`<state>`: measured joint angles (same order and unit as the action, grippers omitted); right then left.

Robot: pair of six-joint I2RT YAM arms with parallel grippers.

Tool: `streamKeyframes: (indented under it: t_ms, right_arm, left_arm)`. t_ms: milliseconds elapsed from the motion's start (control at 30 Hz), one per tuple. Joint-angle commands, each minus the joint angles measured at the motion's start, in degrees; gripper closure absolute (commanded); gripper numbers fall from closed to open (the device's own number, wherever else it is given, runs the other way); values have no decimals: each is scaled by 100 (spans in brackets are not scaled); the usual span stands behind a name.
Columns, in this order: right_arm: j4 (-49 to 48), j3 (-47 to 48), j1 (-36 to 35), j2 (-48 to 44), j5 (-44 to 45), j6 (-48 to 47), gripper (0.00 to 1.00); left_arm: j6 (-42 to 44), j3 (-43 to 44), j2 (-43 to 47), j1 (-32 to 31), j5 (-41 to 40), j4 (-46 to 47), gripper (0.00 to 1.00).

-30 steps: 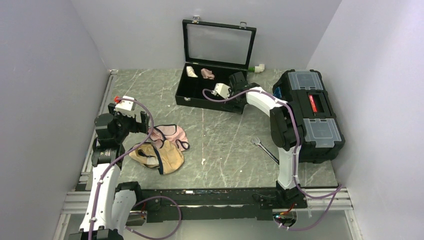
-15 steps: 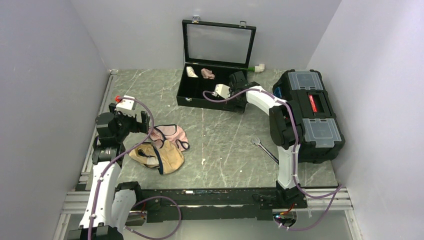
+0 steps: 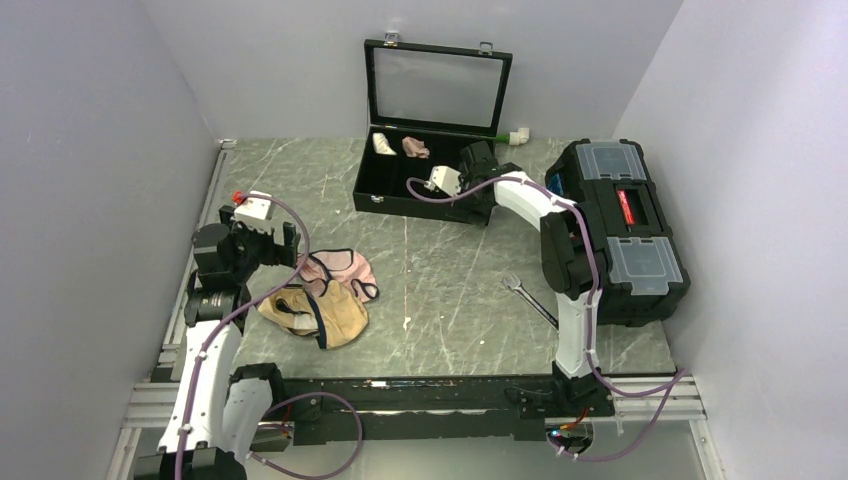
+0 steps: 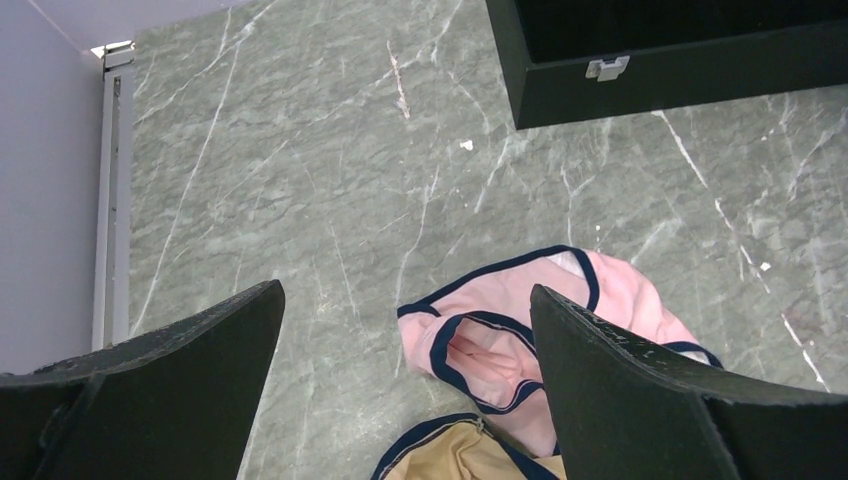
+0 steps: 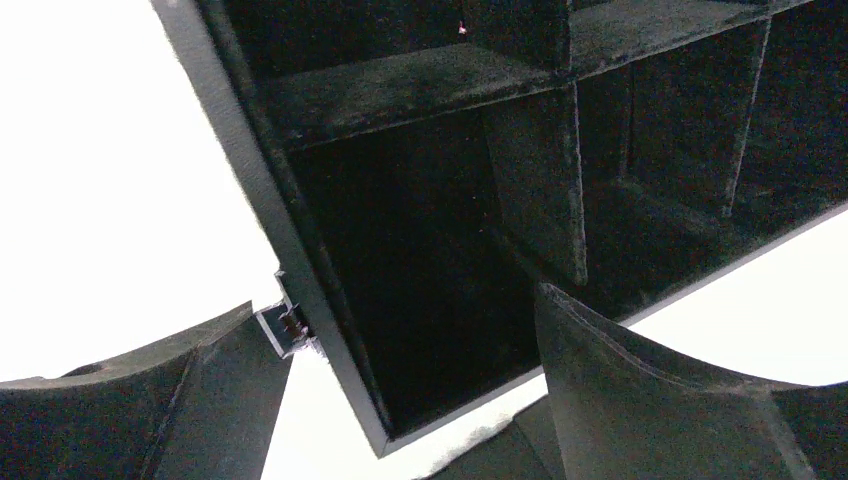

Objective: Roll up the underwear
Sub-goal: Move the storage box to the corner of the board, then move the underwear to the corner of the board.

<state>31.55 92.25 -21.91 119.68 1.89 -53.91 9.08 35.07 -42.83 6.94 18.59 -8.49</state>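
The tan underwear [image 3: 318,313] with navy edging lies crumpled on the table's left side, and only its top edge [image 4: 470,455] shows in the left wrist view. My left gripper [image 3: 283,245] hovers open just behind it, nothing between its fingers [image 4: 402,290]. A pink underwear [image 3: 342,270] lies partly under the tan one, under the left gripper's right finger [image 4: 640,380]. My right gripper [image 3: 478,160] stands open and empty over the front right corner of the black case [image 3: 420,205], whose rim [image 5: 300,240] passes between its fingers [image 5: 392,298].
The case's lid [image 3: 440,85] stands upright; a cream roll [image 3: 383,143] and a pink roll [image 3: 414,147] sit in its back compartments. A black toolbox [image 3: 620,230] fills the right side. A wrench [image 3: 530,298] lies beside the right arm's base.
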Motion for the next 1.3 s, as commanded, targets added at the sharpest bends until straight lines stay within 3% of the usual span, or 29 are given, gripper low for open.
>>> streamKeyframes:
  t_ms: [0,133,467,667,933,1000,1133,1267]
  right_arm:
    - [-351,-140,-33,-734,-327,327,12]
    - [-353,-199,-33,-1202,-496,593,1]
    - [-109,-533,-188,-2409,-957,1117,0]
    - [123,-1175,-336,-3180,-1150,1439,0]
    - [55,-2222,-349,-4059,-1122,1735,0]
    - [5,-2483,-351,-4231,-1145,1811,0]
    - [-49,-2873,-348,-4450,-1217,1949,1]
    - [-84,-3143,-349,-4593,-1195,1994,1]
  left_arm:
    - [390,358,-145,5,11,-141,1]
    - [1088,407,-336,-83,89,-473,1]
    - [2818,722,-950,-727,622,-2519,1]
    - [3203,505,-871,-1872,480,-2869,1]
    - [3039,315,-1867,-3703,-808,-2655,1]
    - [3016,120,-2187,-4036,-1411,-2176,4]
    - [2970,166,-2951,-4126,-2135,-1502,11]
    - [3134,330,-3606,-4082,-2554,-1492,35]
